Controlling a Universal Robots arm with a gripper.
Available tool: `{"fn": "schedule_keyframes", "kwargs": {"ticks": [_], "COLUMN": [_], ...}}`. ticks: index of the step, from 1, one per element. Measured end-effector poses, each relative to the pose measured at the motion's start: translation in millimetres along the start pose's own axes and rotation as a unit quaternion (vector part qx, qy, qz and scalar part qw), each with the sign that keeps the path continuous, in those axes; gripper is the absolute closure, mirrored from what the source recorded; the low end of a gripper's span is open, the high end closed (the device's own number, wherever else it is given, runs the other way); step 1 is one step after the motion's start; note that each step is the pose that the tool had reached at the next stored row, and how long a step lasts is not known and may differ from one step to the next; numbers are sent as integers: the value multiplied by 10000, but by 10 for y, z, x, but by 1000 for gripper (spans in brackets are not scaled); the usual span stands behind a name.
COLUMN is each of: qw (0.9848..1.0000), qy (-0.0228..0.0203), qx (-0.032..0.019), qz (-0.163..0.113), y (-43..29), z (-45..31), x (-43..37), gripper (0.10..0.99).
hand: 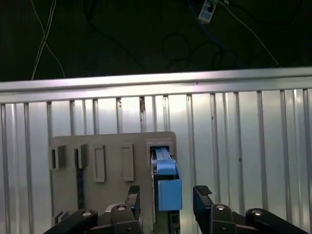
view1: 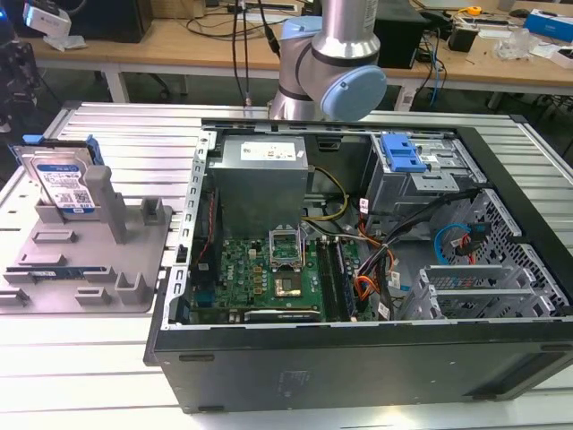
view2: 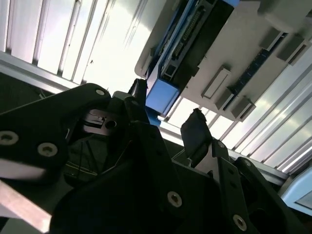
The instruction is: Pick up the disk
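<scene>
Two fingers (hand: 202, 191) wide apart on gripper (hand: 167, 192), flanking disk (hand: 165, 163) upright in gry fixture (hand: 112, 146).

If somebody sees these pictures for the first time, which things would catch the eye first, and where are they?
The large open computer case takes the middle of the exterior view, its insides exposed. At that view's left the disk stands upright in a grey fixture. In the first wrist view the open gripper hangs with one finger on each side of the disk's blue end, not touching it.
</scene>
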State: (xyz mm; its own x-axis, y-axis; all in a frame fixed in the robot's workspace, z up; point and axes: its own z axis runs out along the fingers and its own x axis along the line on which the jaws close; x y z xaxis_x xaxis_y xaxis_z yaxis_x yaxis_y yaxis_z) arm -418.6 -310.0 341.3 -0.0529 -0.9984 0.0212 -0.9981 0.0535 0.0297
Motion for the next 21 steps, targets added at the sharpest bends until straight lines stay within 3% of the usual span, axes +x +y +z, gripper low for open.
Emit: {"fn": "schedule_keyframes", "kwargs": {"ticks": [8, 18, 21], "qw": [10000, 10000, 9997], "qy": [0, 11, 19], "qx": [1, 0, 5], "qz": [8, -3, -238], "y": [-6, -9, -9], "z": [25, 154, 190], "x": [-1, 4, 4], "gripper": [529, 529, 529]}}
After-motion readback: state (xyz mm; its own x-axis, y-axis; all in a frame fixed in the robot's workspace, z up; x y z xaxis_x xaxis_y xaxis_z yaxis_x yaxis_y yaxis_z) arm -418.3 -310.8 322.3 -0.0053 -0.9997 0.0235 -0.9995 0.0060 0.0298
